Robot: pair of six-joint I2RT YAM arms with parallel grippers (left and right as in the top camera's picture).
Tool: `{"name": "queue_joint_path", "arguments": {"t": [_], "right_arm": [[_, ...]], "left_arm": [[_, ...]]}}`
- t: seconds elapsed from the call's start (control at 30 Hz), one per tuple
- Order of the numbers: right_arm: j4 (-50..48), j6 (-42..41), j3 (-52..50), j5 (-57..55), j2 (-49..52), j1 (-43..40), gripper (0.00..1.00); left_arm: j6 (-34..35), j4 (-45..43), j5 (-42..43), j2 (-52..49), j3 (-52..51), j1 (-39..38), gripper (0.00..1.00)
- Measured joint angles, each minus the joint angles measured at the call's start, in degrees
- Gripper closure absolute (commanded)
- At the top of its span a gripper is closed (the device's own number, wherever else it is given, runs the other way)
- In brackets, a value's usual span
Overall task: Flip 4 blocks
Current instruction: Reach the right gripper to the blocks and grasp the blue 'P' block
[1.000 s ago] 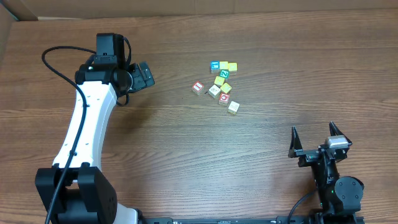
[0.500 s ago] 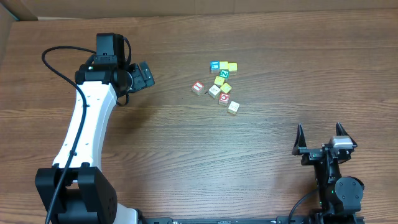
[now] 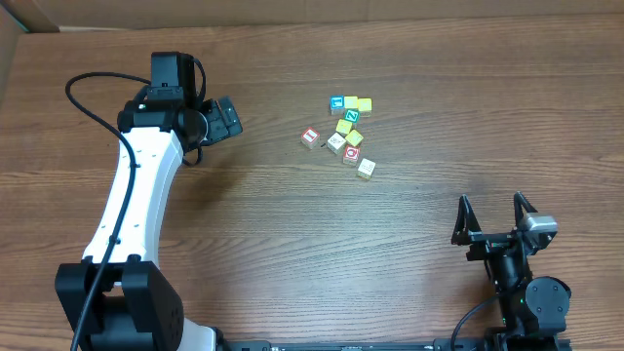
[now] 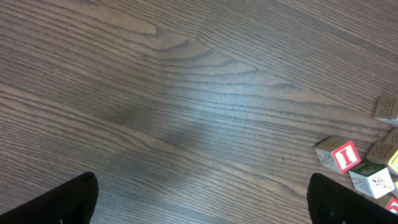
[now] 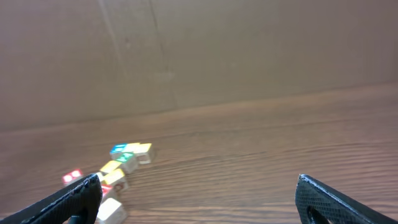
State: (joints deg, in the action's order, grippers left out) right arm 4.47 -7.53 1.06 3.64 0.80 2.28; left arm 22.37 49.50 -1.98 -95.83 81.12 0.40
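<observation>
shifting slightly left since a moment ago, the right gripper [image 3: 489,202] stands wide open, empty; left gripper [image 3: 230,117] too, unmoved. blocks [image 3: 336,142] cluster on the table [image 3: 439,68], apart from both; one red-printed block [image 4: 344,155] reads "i".

**Both pincers spread wide, nothing held**

The left arm [image 3: 132,200] runs up the left side of the overhead view, its white link slanting from the black base at the bottom edge to the dark wrist. The left pincer [image 3: 227,118] points mostly down with its jaws apart and nothing between them. In the left wrist view its dark fingertips [image 4: 68,200] sit at the two bottom corners.

The right arm [image 3: 526,292] is folded low at the bottom right. The right pincer [image 3: 490,207] aims away from its base, its black fingers [image 3: 461,216] standing wide apart and empty.
</observation>
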Motion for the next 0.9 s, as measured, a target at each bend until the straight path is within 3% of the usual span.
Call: {"name": "queue_joint_path", "arguments": {"t": [0.2, 0.33, 0.5, 0.67, 0.9], "right_arm": [[6.0, -1.9, 1.6, 1.6, 2.9, 0.0, 0.00], [10.6, -2.4, 9.8, 2.1, 10.6, 0.0, 0.00], [20.4, -2.8, 29.2, 2.2, 26.5, 0.0, 0.00], [36.1, -2.9, 50.9, 2.5, 45.9, 0.0, 0.00], [53.8, -3.0, 73.9, 3.8, 68.1, 0.0, 0.00]], "left_arm": [[0.0, 0.0, 0.0, 0.0, 0.0, 0.0, 0.00], [0.0, 0.0, 0.0, 0.0, 0.0, 0.0, 0.00], [0.0, 0.0, 0.0, 0.0, 0.0, 0.0, 0.00], [0.0, 0.0, 0.0, 0.0, 0.0, 0.0, 0.00], [0.0, 0.0, 0.2, 0.0, 0.0, 0.0, 0.00]]}}
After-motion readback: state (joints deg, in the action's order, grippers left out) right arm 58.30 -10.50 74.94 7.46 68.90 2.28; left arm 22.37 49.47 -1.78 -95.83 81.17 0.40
